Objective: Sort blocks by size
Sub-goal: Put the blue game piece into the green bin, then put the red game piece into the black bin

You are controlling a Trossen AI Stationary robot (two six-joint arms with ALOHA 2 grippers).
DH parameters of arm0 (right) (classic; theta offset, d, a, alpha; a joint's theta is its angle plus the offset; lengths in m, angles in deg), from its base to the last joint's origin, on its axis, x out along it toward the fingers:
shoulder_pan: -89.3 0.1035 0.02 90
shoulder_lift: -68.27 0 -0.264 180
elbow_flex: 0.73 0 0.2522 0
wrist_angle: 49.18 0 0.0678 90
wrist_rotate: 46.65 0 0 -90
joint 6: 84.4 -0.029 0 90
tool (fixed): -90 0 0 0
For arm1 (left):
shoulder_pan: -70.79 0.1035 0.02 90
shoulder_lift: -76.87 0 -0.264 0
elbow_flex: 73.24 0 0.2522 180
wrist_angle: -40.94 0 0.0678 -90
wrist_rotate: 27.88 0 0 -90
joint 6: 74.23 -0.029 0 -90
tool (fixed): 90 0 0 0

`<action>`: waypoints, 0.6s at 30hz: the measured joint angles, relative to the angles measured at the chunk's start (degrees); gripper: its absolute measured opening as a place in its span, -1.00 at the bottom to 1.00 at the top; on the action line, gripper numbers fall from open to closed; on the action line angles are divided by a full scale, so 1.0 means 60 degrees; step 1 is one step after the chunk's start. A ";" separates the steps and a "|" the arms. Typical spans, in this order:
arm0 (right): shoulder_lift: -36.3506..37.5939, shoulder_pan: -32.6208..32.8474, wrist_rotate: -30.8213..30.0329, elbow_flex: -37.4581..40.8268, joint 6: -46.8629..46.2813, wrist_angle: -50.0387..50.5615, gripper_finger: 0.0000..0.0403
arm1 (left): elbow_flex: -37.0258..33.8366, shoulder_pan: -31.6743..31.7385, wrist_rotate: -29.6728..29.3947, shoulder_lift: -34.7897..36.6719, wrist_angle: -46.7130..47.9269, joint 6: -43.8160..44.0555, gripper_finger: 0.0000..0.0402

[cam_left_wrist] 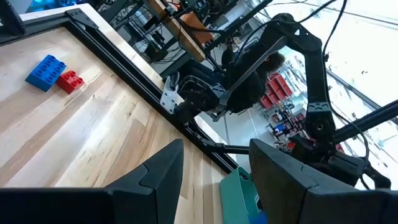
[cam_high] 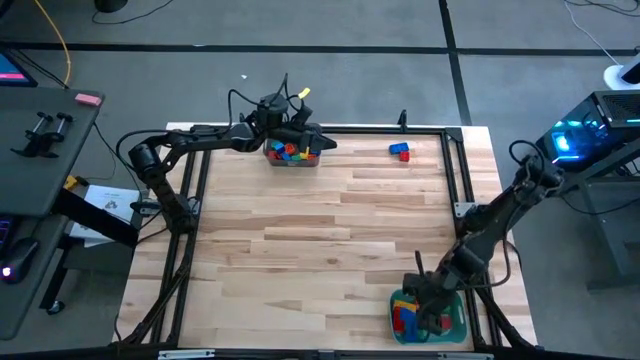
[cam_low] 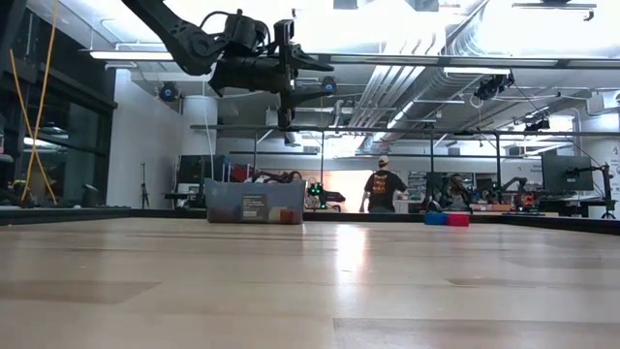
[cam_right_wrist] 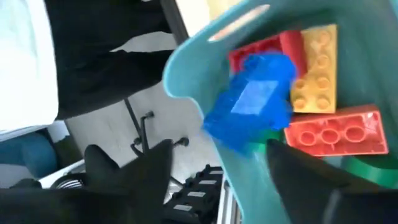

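Blue block released from right end effector fingers

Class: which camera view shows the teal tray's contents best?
The right wrist view: the teal tray fills it, with blue, yellow and red blocks distinct. The high view shows it small under the right gripper; the left wrist view shows only a corner; the low view shows none.

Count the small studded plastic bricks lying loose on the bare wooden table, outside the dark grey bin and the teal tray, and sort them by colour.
blue studded plastic brick: 1
red studded plastic brick: 1
Total: 2
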 joint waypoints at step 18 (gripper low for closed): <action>0.2570 -0.4561 -0.5173 -0.0015 0.1409 0.5192 0.56 | 0.0000 0.0000 -0.0016 0.0000 0.0004 0.0002 -0.15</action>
